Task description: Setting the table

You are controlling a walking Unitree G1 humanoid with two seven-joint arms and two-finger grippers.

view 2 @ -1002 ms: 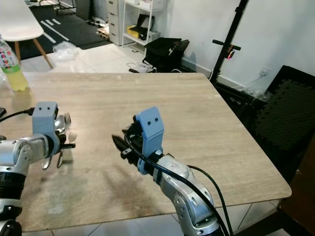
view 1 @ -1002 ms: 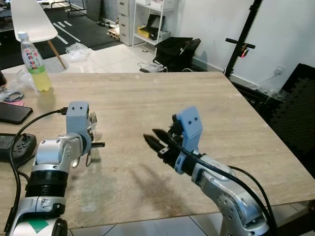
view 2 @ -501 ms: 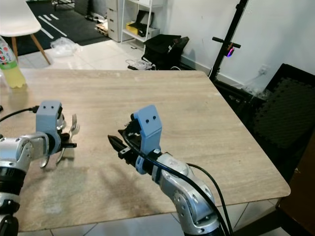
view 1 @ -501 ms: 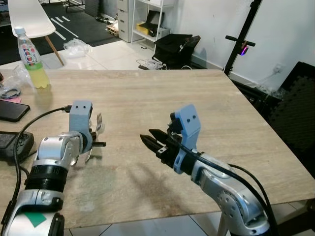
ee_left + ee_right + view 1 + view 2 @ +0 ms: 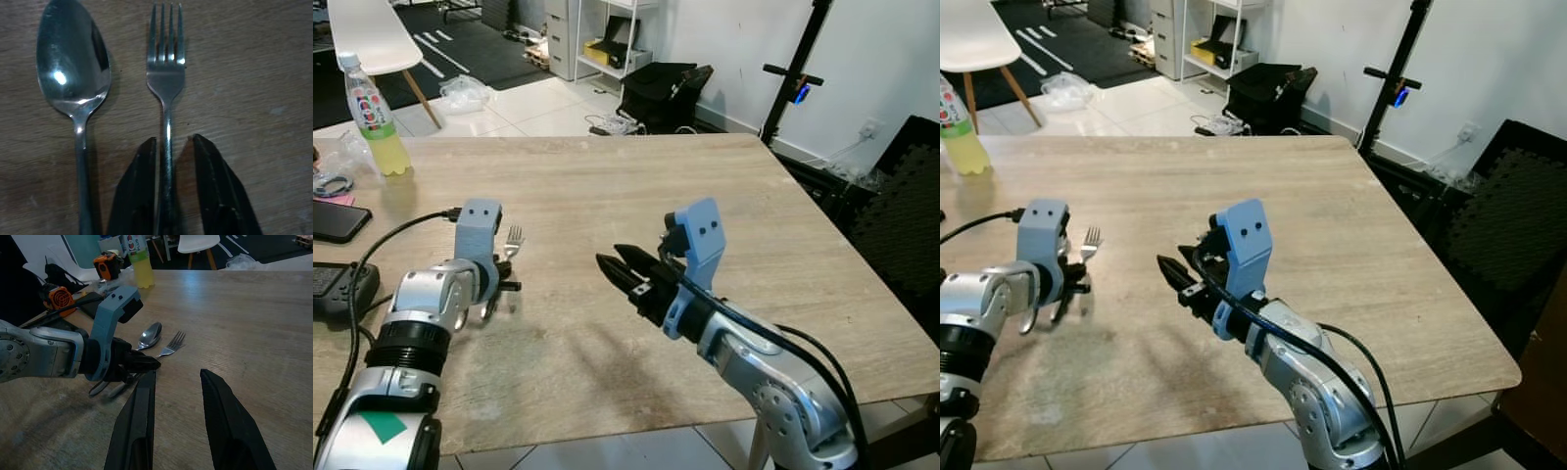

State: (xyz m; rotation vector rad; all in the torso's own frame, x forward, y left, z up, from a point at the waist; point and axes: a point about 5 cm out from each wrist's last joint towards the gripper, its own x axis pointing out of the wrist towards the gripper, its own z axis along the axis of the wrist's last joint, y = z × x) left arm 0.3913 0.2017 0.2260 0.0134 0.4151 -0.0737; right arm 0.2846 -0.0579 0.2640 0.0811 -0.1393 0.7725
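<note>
A steel fork (image 5: 166, 73) lies flat on the wooden table (image 5: 607, 186) beside a steel spoon (image 5: 73, 63), tines pointing away from me. My left gripper (image 5: 173, 139) sits low over the table at the left (image 5: 509, 286), open around the fork's handle, which runs between its two black fingers. The fork's tines (image 5: 514, 236) stick out past the blue wrist housing. My right gripper (image 5: 612, 260) hovers above the middle of the table, open, with nothing between its fingers (image 5: 142, 421). It points toward the left gripper and the cutlery.
A bottle of yellow drink (image 5: 370, 106) stands at the table's far left. A black phone (image 5: 337, 220) and a black controller (image 5: 337, 284) lie at the left edge. A black stand (image 5: 795, 88) and a bag (image 5: 661, 93) are beyond the table.
The left gripper has carried the fork a little to the right and set it down flatter; its tines now reach further out. The right gripper has drifted slightly right.
</note>
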